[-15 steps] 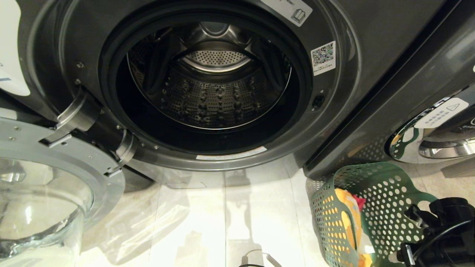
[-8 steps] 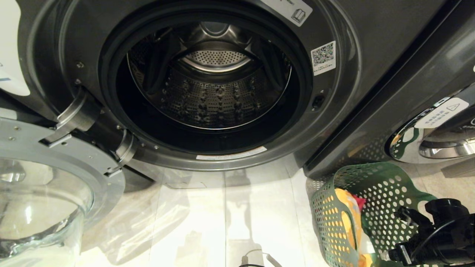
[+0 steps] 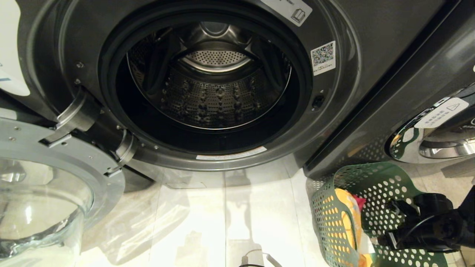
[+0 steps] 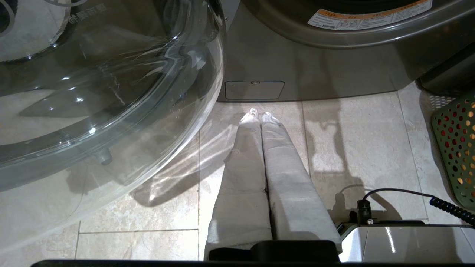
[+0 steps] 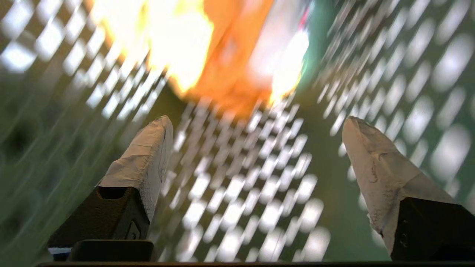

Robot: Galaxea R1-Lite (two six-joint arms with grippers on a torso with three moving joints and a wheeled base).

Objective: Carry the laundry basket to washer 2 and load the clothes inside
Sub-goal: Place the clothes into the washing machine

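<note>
Standing beside the open dark grey front-load washer point(image 3: 207, 85), the dark green perforated plastic basket point(image 3: 374, 185) still held a few yellow-orange clothes point(image 3: 347, 215); right gripper point(image 5: 256, 148) jaws wide inside it, left gripper point(image 4: 259, 115) jaws closed, drum empty.

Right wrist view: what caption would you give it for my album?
Open right gripper inside the green laundry basket, pointed at the yellow-orange garment.

The washer point(image 3: 207, 85), dark grey, stands with its round glass door point(image 3: 44, 193) swung open to the left and its steel drum bare. The green perforated basket point(image 3: 374, 193) sits on the floor at its lower right, holding yellow-orange and red clothes point(image 3: 349, 211).
</note>
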